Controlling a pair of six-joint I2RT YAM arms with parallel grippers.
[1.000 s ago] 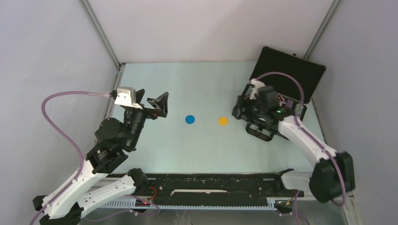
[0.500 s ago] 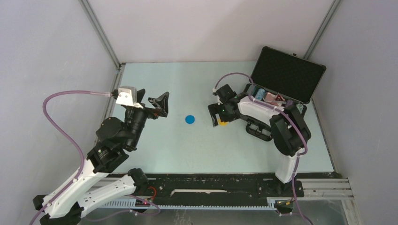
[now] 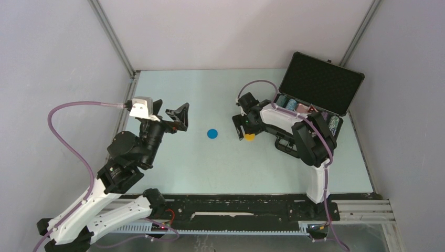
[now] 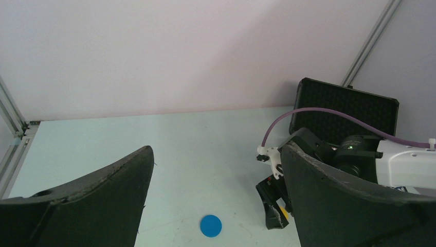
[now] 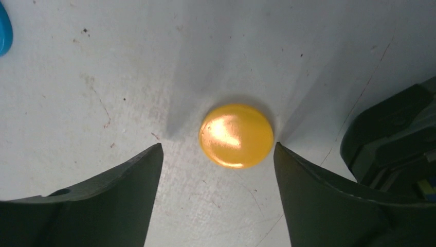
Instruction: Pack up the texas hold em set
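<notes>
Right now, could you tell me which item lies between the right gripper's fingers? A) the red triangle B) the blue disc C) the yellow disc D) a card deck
C: the right wrist view shows the yellow disc lying flat on the table inside the right gripper, whose jaws stand open on either side of it; the blue disc lies outside them.
</notes>
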